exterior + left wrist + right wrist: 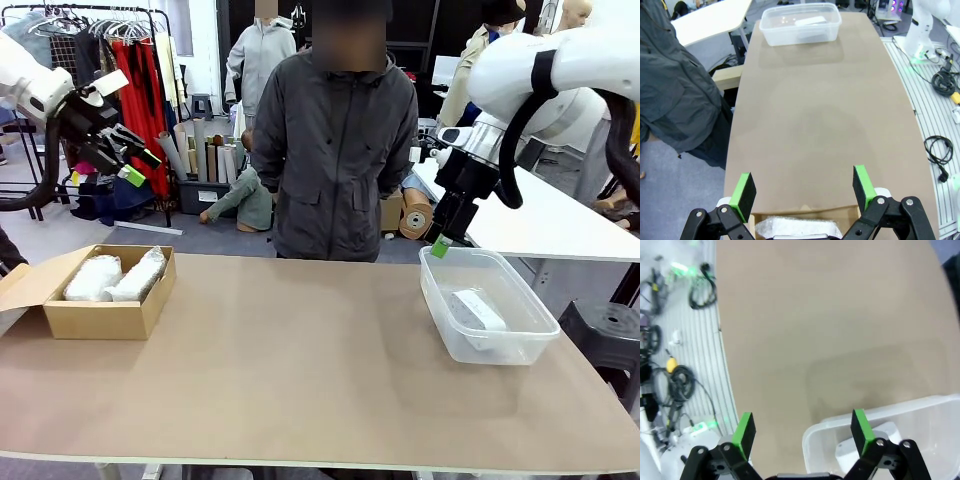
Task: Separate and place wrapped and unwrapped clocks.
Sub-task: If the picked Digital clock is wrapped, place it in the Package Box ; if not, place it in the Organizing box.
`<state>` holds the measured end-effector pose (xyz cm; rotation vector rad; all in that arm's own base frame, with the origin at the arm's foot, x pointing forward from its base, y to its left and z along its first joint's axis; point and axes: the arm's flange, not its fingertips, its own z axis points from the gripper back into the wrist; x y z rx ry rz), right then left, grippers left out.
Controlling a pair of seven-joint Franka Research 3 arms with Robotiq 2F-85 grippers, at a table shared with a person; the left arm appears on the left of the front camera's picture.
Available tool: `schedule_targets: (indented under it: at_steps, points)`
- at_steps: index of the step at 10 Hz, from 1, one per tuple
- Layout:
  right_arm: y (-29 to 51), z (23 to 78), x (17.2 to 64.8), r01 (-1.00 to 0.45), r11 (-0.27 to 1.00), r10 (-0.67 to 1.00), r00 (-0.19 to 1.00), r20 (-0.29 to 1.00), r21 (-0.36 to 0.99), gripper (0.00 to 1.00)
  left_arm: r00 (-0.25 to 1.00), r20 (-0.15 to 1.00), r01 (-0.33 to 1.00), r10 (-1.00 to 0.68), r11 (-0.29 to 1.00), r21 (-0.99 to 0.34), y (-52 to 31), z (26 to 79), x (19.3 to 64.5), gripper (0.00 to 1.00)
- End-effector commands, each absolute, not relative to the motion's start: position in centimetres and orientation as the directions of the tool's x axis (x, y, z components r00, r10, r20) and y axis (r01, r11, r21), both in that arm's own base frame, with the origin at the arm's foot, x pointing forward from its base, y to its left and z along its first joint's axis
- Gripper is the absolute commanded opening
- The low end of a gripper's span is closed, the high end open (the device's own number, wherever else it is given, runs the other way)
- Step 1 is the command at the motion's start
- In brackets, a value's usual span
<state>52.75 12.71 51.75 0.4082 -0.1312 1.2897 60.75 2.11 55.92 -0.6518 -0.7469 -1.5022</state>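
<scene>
At the left of the matte brown surface (300, 360), a shallow cardboard box (100, 310) with an open flap holds two wrapped clocks (112, 277), white rounded blocks in crinkly clear plastic, lying side by side. Above it the left gripper (125, 150) hangs with its green-padded fingers spread and empty. A person in a dark grey jacket (335, 150) stands at the far edge. At the right, a translucent rounded plastic tub (487, 305) holds the bare, smooth unwrapped clock (477, 309). The right gripper (440, 243) hovers over the tub's far rim, fingers spread, holding nothing.

grey floor behind the brown table (300, 370); clothes rack (120, 60) far left; white table (560, 225) right
</scene>
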Motion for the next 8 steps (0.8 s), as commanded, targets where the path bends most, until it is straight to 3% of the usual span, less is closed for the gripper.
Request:
schedule_targets:
  at_steps: [1,4,5,8]
  points:
    - [13.2,51.5,52.6,-0.948,0.233,0.909,0.291,0.297,0.215,1.0,-0.069,0.772,0.997,-0.632,-0.021,0.073,2.2,55.9,60.5,1.0]
    - [12.9,51.6,52.7,-0.951,0.216,0.908,0.279,0.313,0.222,1.0,-0.069,0.772,0.997,-0.632,-0.021,0.073,2.2,55.9,60.5,1.0]
    - [11.7,51.9,53.9,-0.98,0.128,0.856,0.186,0.482,0.151,1.0,-0.069,0.772,0.997,-0.632,-0.021,0.073,2.2,55.9,60.5,1.0]
    - [8.9,52.4,56.5,-0.988,0.139,0.744,0.145,0.652,0.061,1.0,-0.069,0.772,0.997,-0.632,-0.021,0.073,2.2,55.9,60.5,1.0]
